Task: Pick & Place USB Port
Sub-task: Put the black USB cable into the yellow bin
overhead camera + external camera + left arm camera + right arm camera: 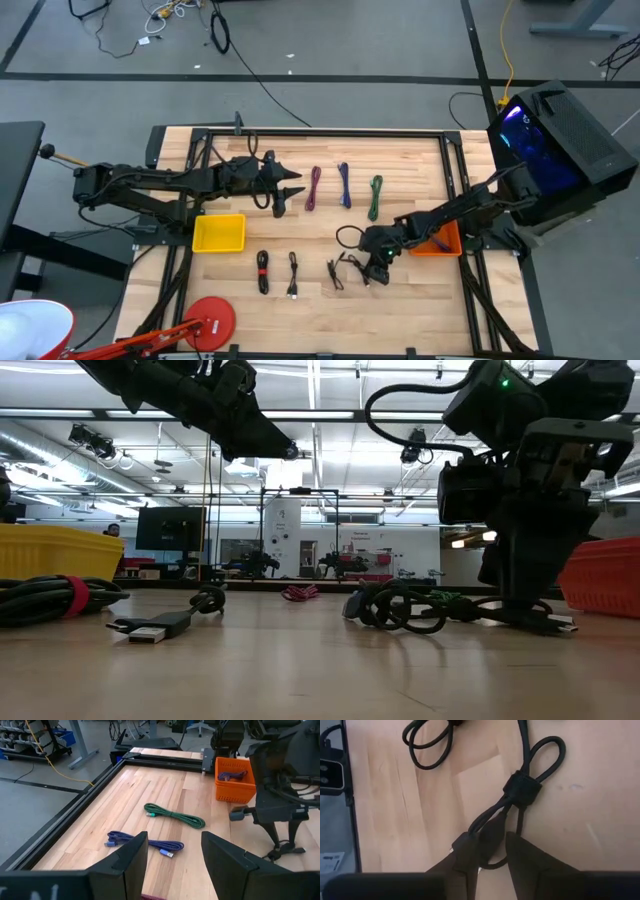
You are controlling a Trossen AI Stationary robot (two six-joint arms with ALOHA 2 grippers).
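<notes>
Several bundled USB cables lie flat on the wooden table: maroon (pixel 314 188), blue (pixel 344 185), green (pixel 375 197), and black ones (pixel 262 271) (pixel 293 275) (pixel 335 273). My right gripper (pixel 372 268) is down at the table on one black tied cable (pixel 520 787), which also shows in the low view (pixel 400 608). Its fingers stand close together with the cable's strands between them. My left gripper (pixel 175 865) is open and hovers above the table beside the maroon cable (pixel 283 195), touching nothing. My right gripper has the black cable between its two part-open fingers (pixel 465 855), not yet pinched, at the plug end below the tie band (pixel 490 827). The fingers come from above, pointing down, and lie across the strands. The whole cable still lies on the table, with its loop (pixel 545 750) stretched away from the fingers.
A yellow bin (pixel 219 232) sits at the table's left and an orange bin (pixel 445 245) at its right, just behind my right arm. Another black cable loop (pixel 427 740) lies close by. A black frame rail (pixel 330 131) runs along the far edge. A red disc (pixel 212 320) rests near the front.
</notes>
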